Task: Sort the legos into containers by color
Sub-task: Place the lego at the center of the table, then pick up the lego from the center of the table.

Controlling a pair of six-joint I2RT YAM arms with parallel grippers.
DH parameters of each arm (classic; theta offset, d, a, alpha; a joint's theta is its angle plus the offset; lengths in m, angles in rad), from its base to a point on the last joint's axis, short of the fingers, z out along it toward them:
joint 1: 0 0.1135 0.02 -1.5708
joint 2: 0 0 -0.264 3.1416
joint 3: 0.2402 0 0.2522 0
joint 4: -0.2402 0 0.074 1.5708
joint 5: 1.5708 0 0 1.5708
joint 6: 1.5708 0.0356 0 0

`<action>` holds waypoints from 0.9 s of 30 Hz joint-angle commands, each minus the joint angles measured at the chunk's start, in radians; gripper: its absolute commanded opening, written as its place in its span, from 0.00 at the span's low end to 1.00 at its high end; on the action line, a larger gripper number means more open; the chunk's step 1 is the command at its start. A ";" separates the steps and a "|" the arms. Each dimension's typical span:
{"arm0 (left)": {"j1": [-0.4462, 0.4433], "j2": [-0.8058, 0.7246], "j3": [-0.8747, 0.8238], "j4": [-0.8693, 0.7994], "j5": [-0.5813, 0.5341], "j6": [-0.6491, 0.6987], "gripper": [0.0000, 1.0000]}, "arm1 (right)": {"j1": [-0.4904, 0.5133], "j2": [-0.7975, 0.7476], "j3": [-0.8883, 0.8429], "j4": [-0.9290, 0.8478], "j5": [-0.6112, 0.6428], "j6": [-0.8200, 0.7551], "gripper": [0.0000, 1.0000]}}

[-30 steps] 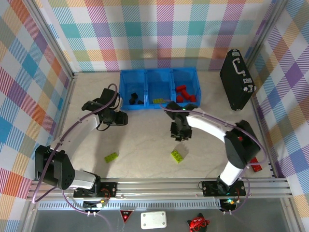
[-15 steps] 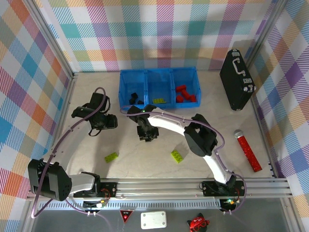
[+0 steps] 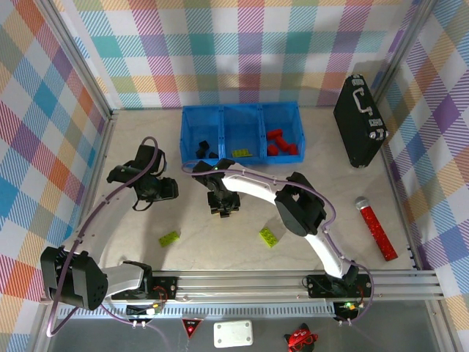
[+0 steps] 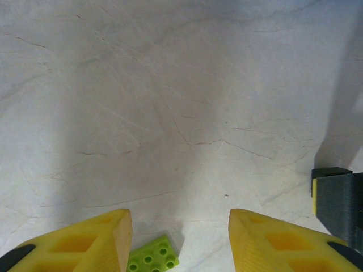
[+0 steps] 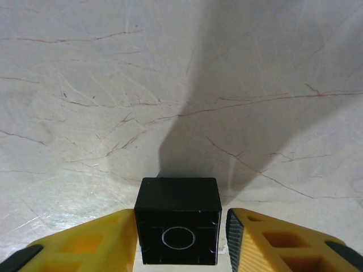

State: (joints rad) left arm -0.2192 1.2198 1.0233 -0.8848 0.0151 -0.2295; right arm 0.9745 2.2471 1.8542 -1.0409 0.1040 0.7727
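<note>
Now the right gripper (image 3: 220,203) is opening around a black cube (image 5: 178,226); the left gripper (image 4: 178,243) hangs open, holding nothing.
Right gripper and cube sit on bare table (image 3: 322,183), just in front of the left compartment of the blue bin (image 3: 185,136). A lime-green brick (image 4: 152,259) lies on the table low between the left fingers (image 4: 85,243), untouched. A second lime-green brick (image 3: 269,235) lies nearer the arm bases. In the bin: black pieces (image 3: 205,152) left, a green brick (image 3: 243,153) middle, red bricks (image 3: 281,143) right.
</note>
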 commanded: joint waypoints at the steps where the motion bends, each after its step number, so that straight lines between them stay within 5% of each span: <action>1: -0.003 -0.011 -0.020 0.010 0.048 -0.053 0.48 | -0.005 -0.049 0.018 -0.025 -0.004 0.008 0.50; 12: -0.195 0.141 0.038 0.069 -0.009 -0.150 0.48 | -0.044 -0.281 -0.198 0.018 0.054 0.037 0.52; 27: -0.489 0.502 0.253 0.089 -0.106 -0.323 0.51 | -0.290 -0.733 -0.659 0.080 0.082 0.045 0.53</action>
State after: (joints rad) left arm -0.6804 1.6829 1.2377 -0.7795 -0.0555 -0.4976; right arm 0.6979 1.5822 1.2221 -0.9596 0.1673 0.8112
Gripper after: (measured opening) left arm 0.507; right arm 0.535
